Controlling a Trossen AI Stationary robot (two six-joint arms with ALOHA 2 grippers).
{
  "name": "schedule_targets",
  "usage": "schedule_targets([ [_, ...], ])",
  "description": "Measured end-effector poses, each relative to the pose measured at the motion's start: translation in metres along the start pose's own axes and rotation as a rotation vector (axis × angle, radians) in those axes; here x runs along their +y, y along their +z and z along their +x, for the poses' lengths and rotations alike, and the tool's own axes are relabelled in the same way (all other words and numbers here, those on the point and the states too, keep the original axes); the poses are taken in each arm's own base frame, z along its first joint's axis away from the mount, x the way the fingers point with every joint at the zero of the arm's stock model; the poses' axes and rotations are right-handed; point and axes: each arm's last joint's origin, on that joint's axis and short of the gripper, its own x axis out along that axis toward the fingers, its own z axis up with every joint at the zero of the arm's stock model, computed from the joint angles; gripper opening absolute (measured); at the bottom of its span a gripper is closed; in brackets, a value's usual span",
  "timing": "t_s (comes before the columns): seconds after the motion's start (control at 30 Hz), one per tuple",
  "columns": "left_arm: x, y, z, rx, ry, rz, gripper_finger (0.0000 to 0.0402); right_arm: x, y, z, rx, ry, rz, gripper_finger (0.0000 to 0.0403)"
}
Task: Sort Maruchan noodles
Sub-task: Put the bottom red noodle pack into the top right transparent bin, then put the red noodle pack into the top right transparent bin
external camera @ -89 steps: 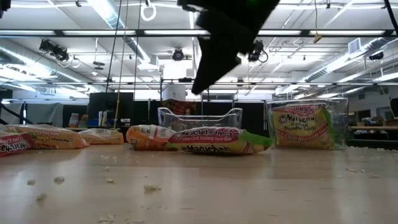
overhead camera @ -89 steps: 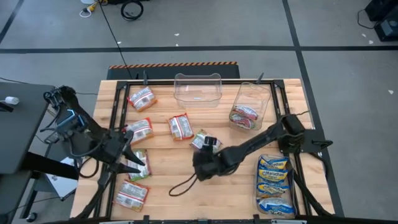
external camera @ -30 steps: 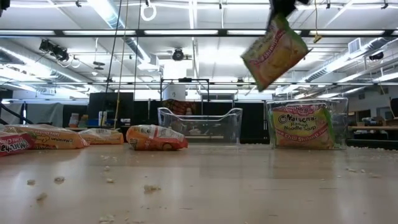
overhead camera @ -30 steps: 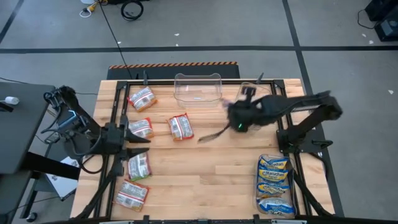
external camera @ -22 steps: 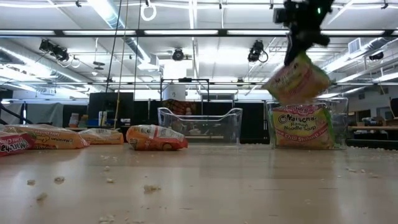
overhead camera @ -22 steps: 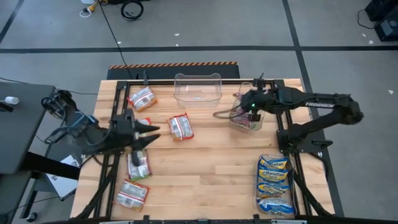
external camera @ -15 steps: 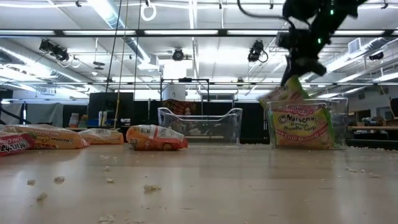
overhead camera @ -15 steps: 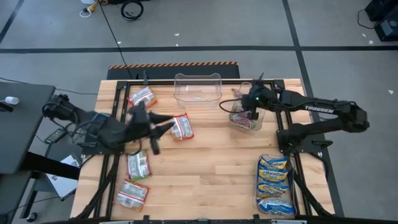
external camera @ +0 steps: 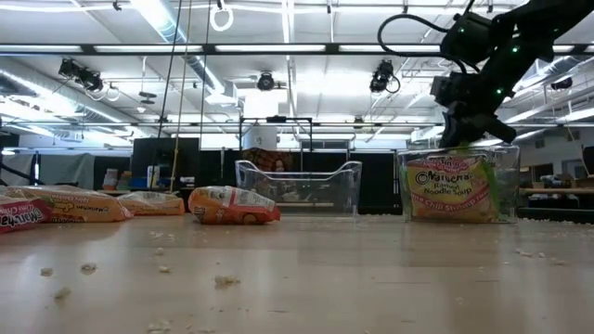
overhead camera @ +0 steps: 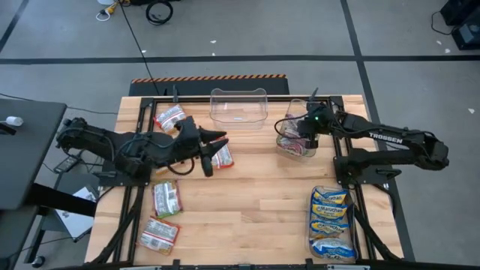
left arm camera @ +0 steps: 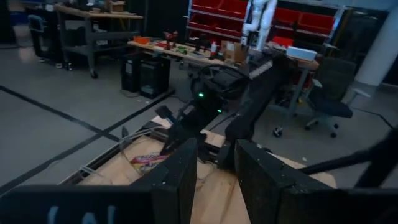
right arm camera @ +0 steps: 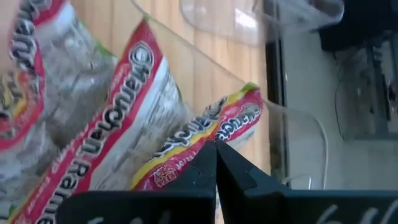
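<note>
Two claws, right claw (overhead camera: 304, 129) in bin (overhead camera: 321, 120)

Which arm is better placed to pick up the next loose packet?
The left. Its gripper is held high above the table, while the right gripper is over the bin.

Both arms are matte black, built of slim tubular links joined by bulkier rounded joints. The right arm (overhead camera: 390, 139) carries white "TROSSEN" lettering along its forearm, a small green light near the wrist, and a thin black cable looping beside it. The left arm (overhead camera: 127, 146) trails loose black cables at its base.
</note>
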Motion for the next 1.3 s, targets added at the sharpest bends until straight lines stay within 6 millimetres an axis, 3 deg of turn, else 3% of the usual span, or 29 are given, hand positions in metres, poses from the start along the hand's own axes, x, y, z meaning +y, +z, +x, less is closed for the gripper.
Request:
schedule_targets([
  [0.23,0.01,-0.001,0.006,0.025,0.038,0.009,0.0114,-0.009,0.01,-0.002,-0.163,-0.034,-0.022,0.0005],
  [0.47,0.014,-0.004,0.008,0.058,0.038,0.005,0.0114,-0.003,-0.007,0.001,-0.044,0.07,-0.07,0.0007],
  [0.67,0.017,-0.001,0.003,0.067,0.039,0.006,0.0114,-0.005,-0.015,0.0,0.065,0.024,-0.063,0.0041],
  [0.73,0.021,0.002,-0.003,0.073,0.041,0.009,0.0114,-0.012,-0.01,-0.006,0.073,-0.029,0.004,0.0061],
  [0.87,0.029,0.008,-0.014,0.076,0.048,-0.008,0.0114,-0.029,0.0,-0.019,0.064,-0.05,0.313,0.0107],
  [1.03,0.037,0.017,-0.028,0.068,0.038,-0.014,0.0114,-0.029,0.002,-0.003,0.077,0.111,0.576,0.0155],
  [1.17,0.042,0.011,-0.039,0.197,-0.039,-0.09,0.0114,-0.03,0.014,-0.001,0.066,0.164,0.602,0.0183],
  [1.3,0.039,-0.017,-0.055,0.542,-0.086,-0.28,0.0114,-0.033,0.045,-0.022,-0.017,0.116,0.568,0.0191],
])
